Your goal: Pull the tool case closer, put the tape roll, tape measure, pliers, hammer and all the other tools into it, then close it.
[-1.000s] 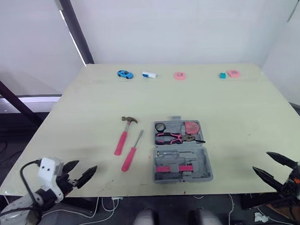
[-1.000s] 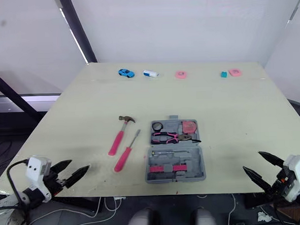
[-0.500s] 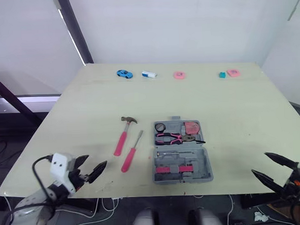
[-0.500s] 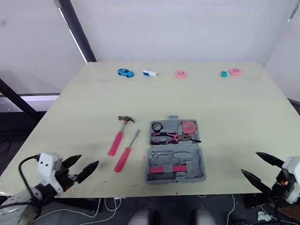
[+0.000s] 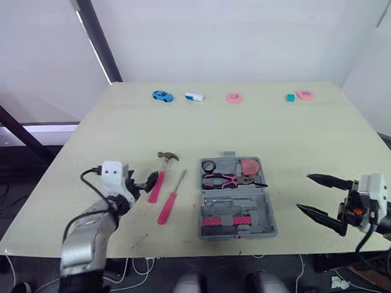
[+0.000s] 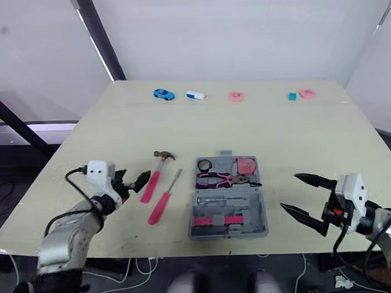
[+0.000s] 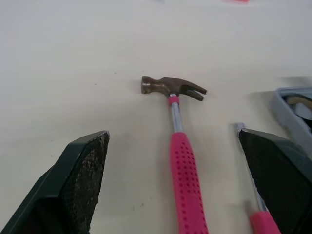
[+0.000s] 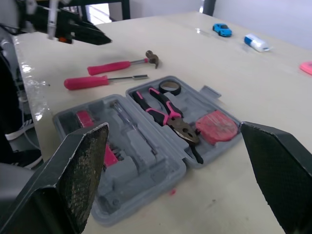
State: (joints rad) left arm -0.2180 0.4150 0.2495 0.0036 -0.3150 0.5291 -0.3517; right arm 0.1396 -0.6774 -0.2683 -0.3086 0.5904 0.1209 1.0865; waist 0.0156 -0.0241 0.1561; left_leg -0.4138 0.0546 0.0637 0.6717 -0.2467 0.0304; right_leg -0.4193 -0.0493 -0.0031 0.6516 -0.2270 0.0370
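Head views: over the last second the left jaws swung in from the near table edge to the pink-handled claw hammer [image 5: 168, 156]. They are open and empty. The right jaws, also open, rose to the right of the grey plastic tool case [image 5: 270, 216]. Judgement: the hammer grasp comes next. A pink-handled screwdriver [image 5: 168, 207] lies between hammer and case.

Left wrist: the hammer handle lies between the spread jaws, untouched.

Right wrist: the case is open. Its far half holds a black tape roll [image 8: 169, 87], pink-gripped pliers [image 8: 163, 111] and a pink tape measure [image 8: 217, 127].
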